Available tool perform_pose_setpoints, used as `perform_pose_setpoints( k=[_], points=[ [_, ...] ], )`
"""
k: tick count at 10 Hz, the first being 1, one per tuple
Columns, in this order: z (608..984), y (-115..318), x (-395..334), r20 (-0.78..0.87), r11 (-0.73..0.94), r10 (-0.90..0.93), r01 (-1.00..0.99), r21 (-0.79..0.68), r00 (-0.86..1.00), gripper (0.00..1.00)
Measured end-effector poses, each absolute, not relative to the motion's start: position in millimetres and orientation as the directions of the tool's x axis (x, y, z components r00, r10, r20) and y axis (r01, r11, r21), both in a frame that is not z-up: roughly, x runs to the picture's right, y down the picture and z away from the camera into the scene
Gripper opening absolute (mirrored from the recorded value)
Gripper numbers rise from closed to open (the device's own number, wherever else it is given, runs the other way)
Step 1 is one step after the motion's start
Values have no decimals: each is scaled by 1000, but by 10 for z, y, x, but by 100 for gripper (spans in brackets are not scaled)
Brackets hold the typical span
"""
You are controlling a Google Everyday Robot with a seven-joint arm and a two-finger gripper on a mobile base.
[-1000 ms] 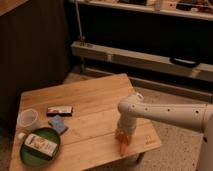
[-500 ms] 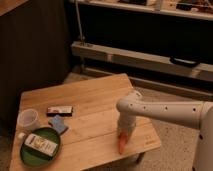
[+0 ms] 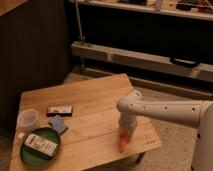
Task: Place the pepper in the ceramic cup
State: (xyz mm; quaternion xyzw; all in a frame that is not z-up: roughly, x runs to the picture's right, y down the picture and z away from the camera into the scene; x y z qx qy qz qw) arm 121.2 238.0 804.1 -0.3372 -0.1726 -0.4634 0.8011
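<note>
Camera view is showing the claw [image 3: 126, 133] hanging over the near right corner of the wooden counter [image 3: 95, 100], at the end of a pale, rounded arm [image 3: 165, 111] that is reaching in from the right. The claw is still closing on the upper end of the pepper [image 3: 123, 142]. The pepper's long axis is running top to bottom with a slight lean, and its narrow orange tip is pointing down, close to or touching the boards; which of the two I cannot tell. The cup [image 3: 28, 119] is sitting well apart from it, at the opposite, left edge of the counter as pictured, so the coming move is calling for a lift and a long carry leftward across the planks. The cup is looking pale, smooth and round, with an open mouth facing up, likely hard and light. A green plate [image 3: 27, 156] bearing a pale packet [image 3: 41, 144] is lying just in front of the cup, and a dark bar [image 3: 60, 110] and a blue pad [image 3: 58, 123] are lying to its right, between it and the claw. The pepper is appearing slim, tapered and glossy.
</note>
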Motion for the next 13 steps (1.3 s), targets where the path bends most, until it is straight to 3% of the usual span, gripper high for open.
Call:
perform_pose_setpoints(
  k=[6,13],
  points=[
    [7385,1348,707,480,393,-748,888,-237,459,11],
    [7208,372,-700,444,398,-847,902,165,293,11]
  ],
)
